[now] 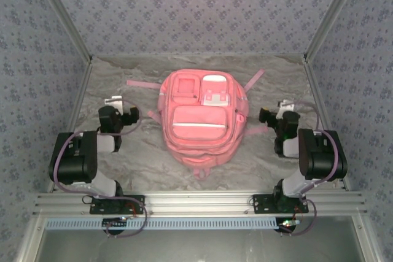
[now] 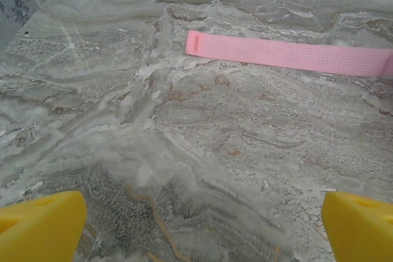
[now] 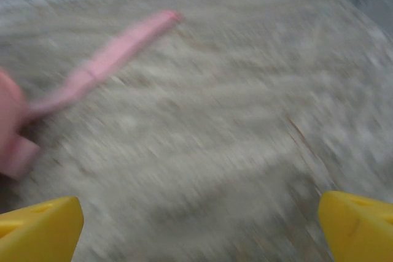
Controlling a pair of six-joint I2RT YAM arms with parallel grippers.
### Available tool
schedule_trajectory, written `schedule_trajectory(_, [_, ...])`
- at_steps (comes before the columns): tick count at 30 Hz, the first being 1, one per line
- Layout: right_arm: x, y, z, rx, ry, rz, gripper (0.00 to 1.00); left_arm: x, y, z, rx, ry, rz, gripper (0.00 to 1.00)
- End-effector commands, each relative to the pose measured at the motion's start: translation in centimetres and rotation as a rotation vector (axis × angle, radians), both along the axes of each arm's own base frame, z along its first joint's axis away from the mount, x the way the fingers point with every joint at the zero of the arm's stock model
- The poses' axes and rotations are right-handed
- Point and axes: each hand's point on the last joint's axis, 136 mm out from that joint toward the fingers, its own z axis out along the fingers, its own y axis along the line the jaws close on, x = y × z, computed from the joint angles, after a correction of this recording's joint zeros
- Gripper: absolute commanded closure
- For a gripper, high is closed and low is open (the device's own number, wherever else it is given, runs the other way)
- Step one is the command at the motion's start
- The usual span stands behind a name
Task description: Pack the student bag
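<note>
top external: the student bag (image 1: 202, 118) is lying flat, pocket side up, in the middle of the table (image 1: 141, 157), between the two arms. its long axis is running near to far; the end with the small carry loop (image 1: 199, 173) is pointing toward the arm bases, and the end with two small pockets and the white patch (image 1: 215, 90) is facing the back wall (image 1: 196, 4). it is looking soft and rounded, pink fabric with white-trimmed zips, thin straps splaying out at the far corners. the table is showing a grey, marble-like pattern; the walls are wearing a small repeating print. the left gripper (image 1: 116, 110) is sitting just left of the bag, the right gripper (image 1: 279, 113) just right of it, neither touching it.

left wrist: the left gripper (image 2: 202, 225) is hovering over veined stone-look surface, its yellow fingertips (image 2: 40, 225) standing wide apart with nothing between them. a flat, woven pink strap (image 2: 288, 53) is lying ahead, running left to right.

right wrist: this one is coming through blurred. the right gripper (image 3: 199, 225) is spread fully wide and gripping nothing. a pink strap (image 3: 104, 62) is slanting up from the bag's edge (image 3: 9, 121) at the left.
</note>
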Motion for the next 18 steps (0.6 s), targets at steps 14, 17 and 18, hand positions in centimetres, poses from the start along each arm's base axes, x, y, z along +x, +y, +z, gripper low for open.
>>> schedule_trajectory(14, [0.02,0.99,-0.07,-0.072,0.034,0.024,0.0,0.27,-0.02,0.62,-0.02,-0.019,-0.01,0.02])
schedule_trajectory(17, [0.07,0.99,-0.13,-0.063,0.039,0.031,0.0,0.28,-0.04,0.64,-0.02,-0.02,-0.01,0.02])
schedule_trajectory(18, [0.07,1.03,-0.1,-0.062,0.037,0.034,0.0,0.27,-0.07,0.66,-0.02,-0.02,-0.011,0.02])
